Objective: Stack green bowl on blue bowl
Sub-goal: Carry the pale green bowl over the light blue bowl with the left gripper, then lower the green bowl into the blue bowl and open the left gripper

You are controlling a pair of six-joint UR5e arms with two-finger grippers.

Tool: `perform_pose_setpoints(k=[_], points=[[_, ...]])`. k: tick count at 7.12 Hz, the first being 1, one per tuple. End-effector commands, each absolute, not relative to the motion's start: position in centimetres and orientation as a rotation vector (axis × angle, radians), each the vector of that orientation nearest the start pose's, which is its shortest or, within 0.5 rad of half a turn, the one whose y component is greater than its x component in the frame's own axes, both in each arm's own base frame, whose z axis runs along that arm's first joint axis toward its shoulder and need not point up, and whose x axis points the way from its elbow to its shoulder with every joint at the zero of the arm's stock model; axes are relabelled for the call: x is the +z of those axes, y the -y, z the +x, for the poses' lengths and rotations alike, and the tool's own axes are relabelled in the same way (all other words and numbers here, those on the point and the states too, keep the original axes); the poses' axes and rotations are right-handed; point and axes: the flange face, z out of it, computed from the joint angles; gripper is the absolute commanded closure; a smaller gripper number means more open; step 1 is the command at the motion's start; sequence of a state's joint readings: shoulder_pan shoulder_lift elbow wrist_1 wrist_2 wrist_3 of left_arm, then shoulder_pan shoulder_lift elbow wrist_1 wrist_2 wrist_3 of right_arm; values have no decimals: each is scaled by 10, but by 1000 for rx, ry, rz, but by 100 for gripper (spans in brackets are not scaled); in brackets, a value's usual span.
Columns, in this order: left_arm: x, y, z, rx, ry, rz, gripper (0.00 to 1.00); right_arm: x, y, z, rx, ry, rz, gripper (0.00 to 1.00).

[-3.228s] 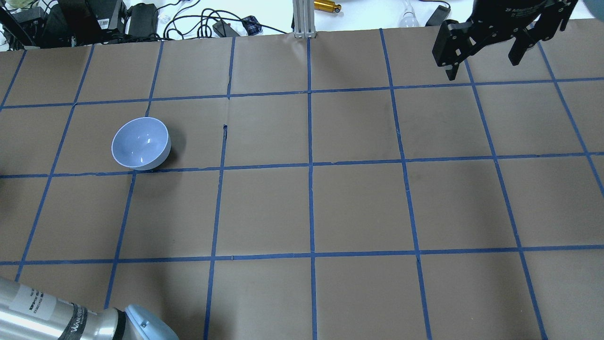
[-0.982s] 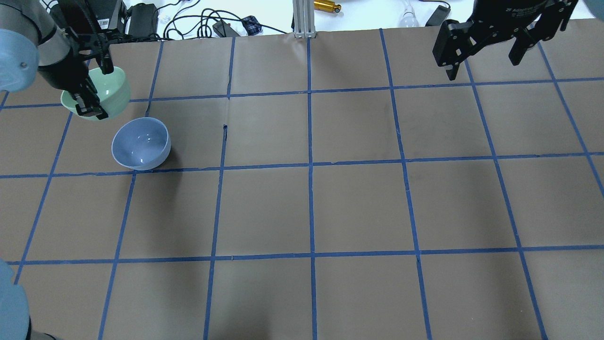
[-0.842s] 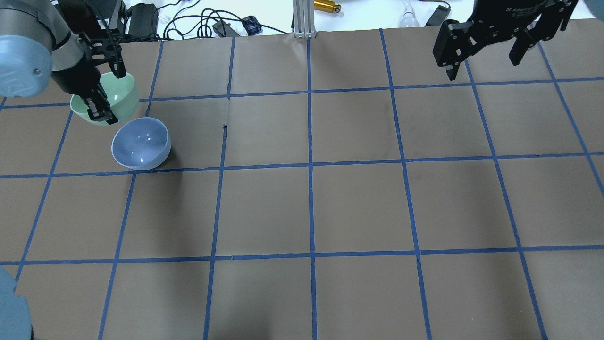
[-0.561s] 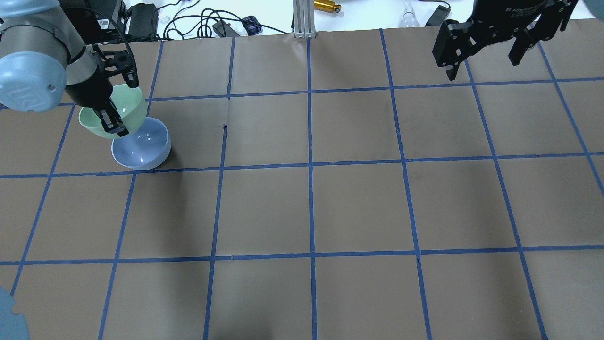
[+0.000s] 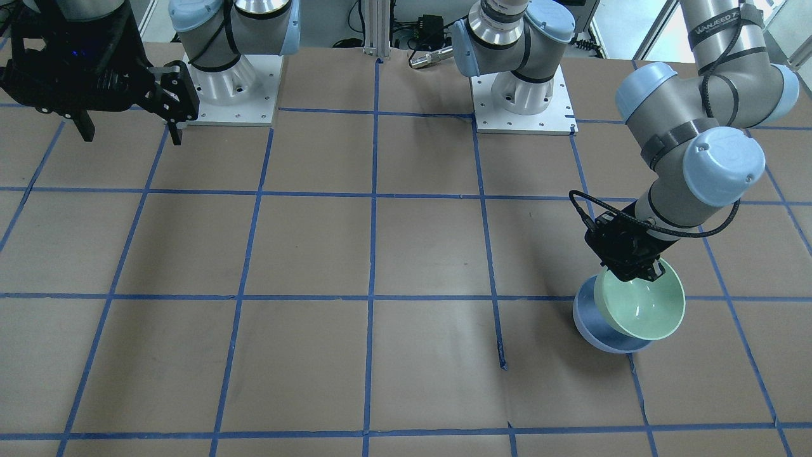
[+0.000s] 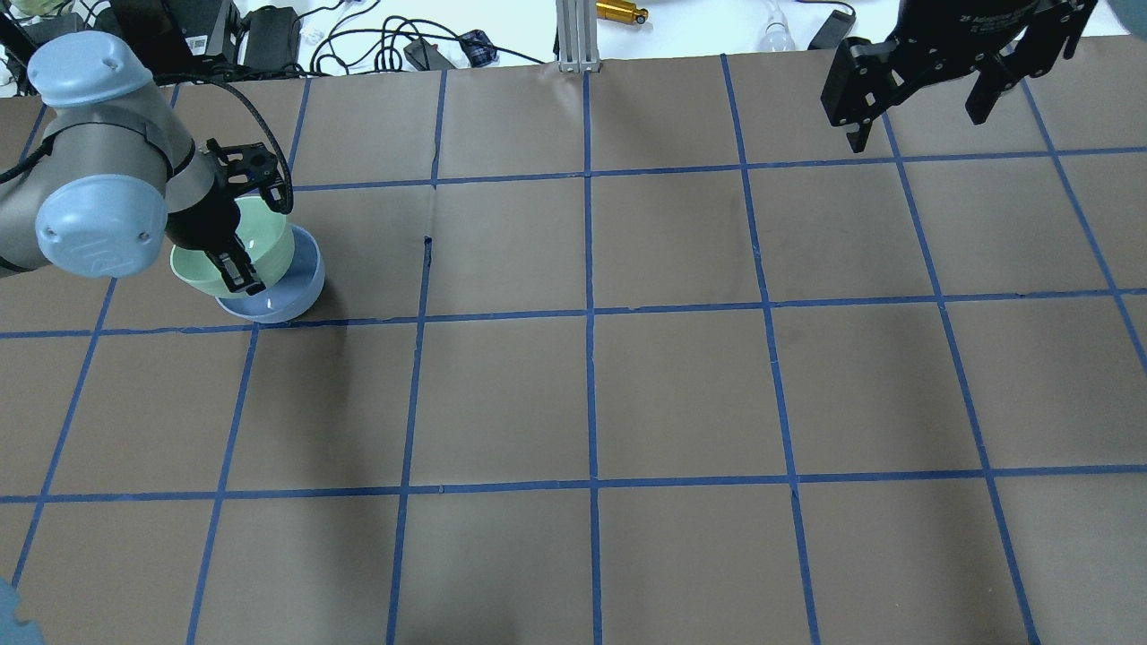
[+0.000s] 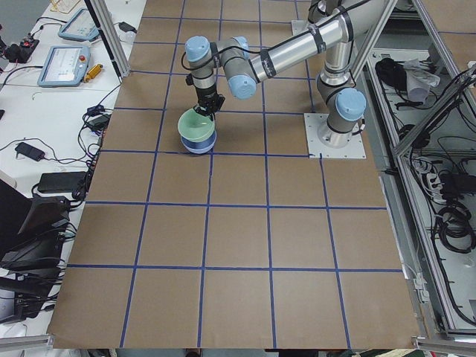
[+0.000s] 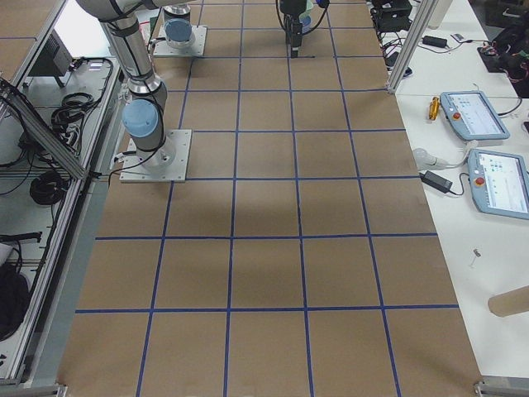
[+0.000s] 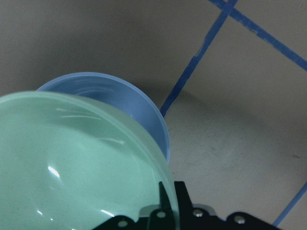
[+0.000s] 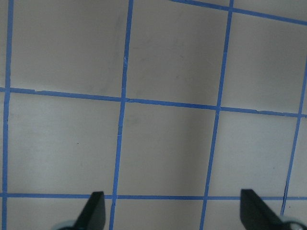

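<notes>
My left gripper (image 6: 235, 255) is shut on the rim of the mint-green bowl (image 6: 269, 246) and holds it tilted, overlapping the blue bowl (image 6: 300, 291) on the table. In the front view the green bowl (image 5: 644, 308) covers most of the blue bowl (image 5: 587, 324). The left wrist view shows the green bowl (image 9: 72, 167) close up with the blue bowl's rim (image 9: 129, 103) behind it. I cannot tell whether the two bowls touch. My right gripper (image 6: 923, 107) is open and empty, high over the far right of the table; its fingertips (image 10: 96, 211) show in the right wrist view.
The table (image 6: 591, 394) is brown paper with a blue tape grid. Cables and gear (image 6: 376, 36) lie beyond its far edge. An aluminium post (image 6: 573, 36) stands at the far middle. The arm bases (image 5: 523, 95) sit at the robot's side.
My left arm came in from the left with the green bowl and carried it right and toward the near side, from beside the blue bowl to over it. The right arm has not moved.
</notes>
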State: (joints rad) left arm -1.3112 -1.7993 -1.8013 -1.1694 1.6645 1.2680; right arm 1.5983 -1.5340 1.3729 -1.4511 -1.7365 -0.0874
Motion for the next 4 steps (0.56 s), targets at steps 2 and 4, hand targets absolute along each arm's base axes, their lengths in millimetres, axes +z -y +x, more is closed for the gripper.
perform_pose_setpoints(k=[2, 4], points=[[289, 555, 19, 170, -2743, 1458, 44, 556, 503, 130, -60, -3303, -182, 0], [298, 555, 2, 149, -2750, 1417, 0, 556, 503, 130, -60, -3303, -182, 0]])
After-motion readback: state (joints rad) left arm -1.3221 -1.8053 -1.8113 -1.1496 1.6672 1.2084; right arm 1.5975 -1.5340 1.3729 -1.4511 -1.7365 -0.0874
